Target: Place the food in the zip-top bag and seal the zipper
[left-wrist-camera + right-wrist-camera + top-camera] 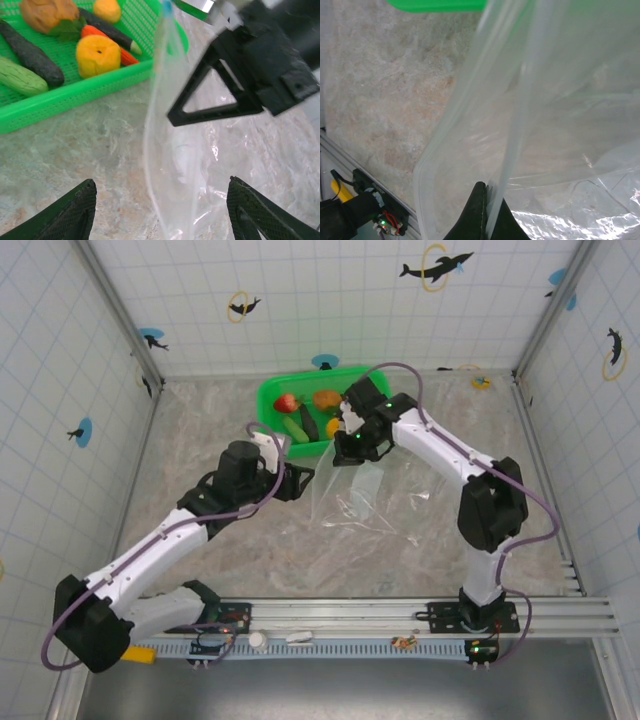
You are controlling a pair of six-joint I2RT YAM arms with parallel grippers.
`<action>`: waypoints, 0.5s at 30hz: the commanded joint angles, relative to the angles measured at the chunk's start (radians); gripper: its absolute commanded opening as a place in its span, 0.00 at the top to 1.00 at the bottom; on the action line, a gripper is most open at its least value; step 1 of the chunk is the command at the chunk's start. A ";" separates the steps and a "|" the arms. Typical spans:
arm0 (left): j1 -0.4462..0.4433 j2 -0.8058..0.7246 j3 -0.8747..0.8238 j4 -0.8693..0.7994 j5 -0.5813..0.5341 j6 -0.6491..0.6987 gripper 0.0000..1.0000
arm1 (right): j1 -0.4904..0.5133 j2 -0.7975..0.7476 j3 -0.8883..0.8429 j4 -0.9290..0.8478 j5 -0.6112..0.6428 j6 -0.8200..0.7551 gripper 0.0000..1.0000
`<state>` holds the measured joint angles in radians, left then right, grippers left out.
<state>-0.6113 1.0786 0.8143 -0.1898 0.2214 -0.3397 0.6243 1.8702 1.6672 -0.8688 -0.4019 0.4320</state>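
My right hand (486, 202) is clenched on the zipper (519, 130) of the one zip-top bag (555, 100), holding that mouth edge up off the surface (385, 100), while the rest of the bag droops below it and lies crumpled there. My left hand (160, 200) is spread wide and grasps nothing, its two fingers (75, 215) standing either side of the hanging bag, apart from it. Beyond that hand, slightly to its right, sits one green basket (75, 92) holding the food. In it I count two round orange citrus pieces (97, 54), one brown potato-like piece (47, 12), one carrot (125, 55), one cucumber (17, 75), one eggplant (32, 56) and one dark slender piece (107, 30) I cannot name. From above, one strawberry (287, 403) shows too
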 commanded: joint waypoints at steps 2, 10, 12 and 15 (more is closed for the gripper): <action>0.088 0.076 0.046 -0.080 0.167 -0.076 0.32 | 0.001 -0.068 -0.031 0.047 -0.068 -0.020 1.00; 0.108 0.202 0.119 0.047 0.530 -0.134 0.32 | 0.029 -0.119 -0.038 0.015 -0.048 -0.054 1.00; 0.107 0.227 0.132 0.048 0.515 -0.127 0.35 | 0.035 -0.130 -0.043 0.009 -0.048 -0.060 1.00; 0.107 0.261 0.154 -0.023 0.430 -0.095 0.46 | 0.040 -0.148 -0.045 0.002 -0.044 -0.070 1.00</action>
<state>-0.5037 1.3109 0.9268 -0.1871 0.6605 -0.4469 0.6556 1.7771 1.6363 -0.8494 -0.4397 0.3878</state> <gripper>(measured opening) 0.577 0.054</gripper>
